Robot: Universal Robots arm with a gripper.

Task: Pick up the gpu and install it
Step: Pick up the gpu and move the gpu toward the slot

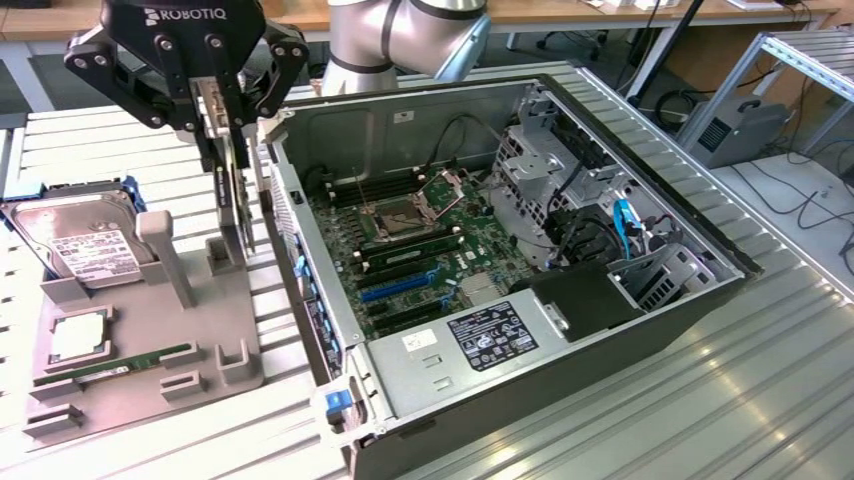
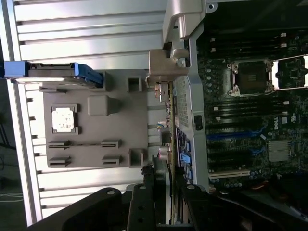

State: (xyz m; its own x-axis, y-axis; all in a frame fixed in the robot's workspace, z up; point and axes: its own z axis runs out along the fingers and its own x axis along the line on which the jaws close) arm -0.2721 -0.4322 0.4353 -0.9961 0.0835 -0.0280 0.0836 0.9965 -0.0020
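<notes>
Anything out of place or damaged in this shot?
Nothing spilled or broken. The gpu hangs upright, on edge, gripped in the claw, over the gray fixture just outside the open case, not in a slot. One oddity: the CPU socket stands open, its frame flipped up, and looks empty.

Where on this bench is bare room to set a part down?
Bare ribbed table lies on the exterior view's right of the computer case. Crowded: the grey tray, and beside it where the tool holds the gpu.
</notes>
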